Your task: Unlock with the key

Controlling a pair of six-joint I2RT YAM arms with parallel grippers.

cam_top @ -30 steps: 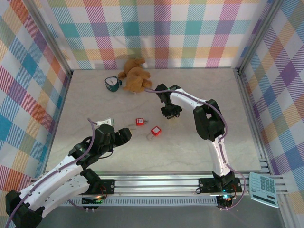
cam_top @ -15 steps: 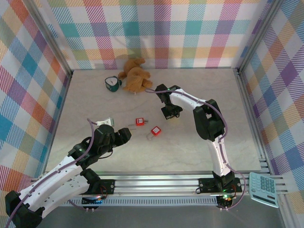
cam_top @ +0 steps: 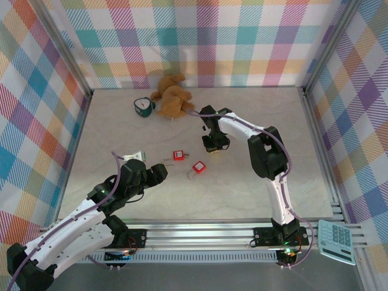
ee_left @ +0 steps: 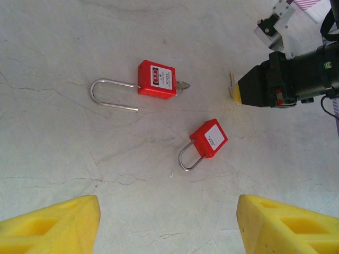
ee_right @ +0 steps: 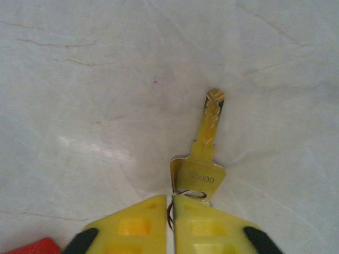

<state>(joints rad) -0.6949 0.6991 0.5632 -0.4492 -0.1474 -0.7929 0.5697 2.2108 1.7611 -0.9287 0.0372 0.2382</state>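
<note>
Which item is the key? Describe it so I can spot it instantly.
On the pale marbled table, find the right arm's yellow fingers, just beyond the two red padlocks. The key sticks out from their tips, pinched at its ring end. Unlike the padlocks, it is a thin flat sliver of brass-gold metal with numbers stamped on its head.

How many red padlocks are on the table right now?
2. The long-shackle padlock lies near the middle, farther back. The short-shackle padlock lies just right of it and nearer the front. Some of the surface is covered, so another could be hidden.
</note>
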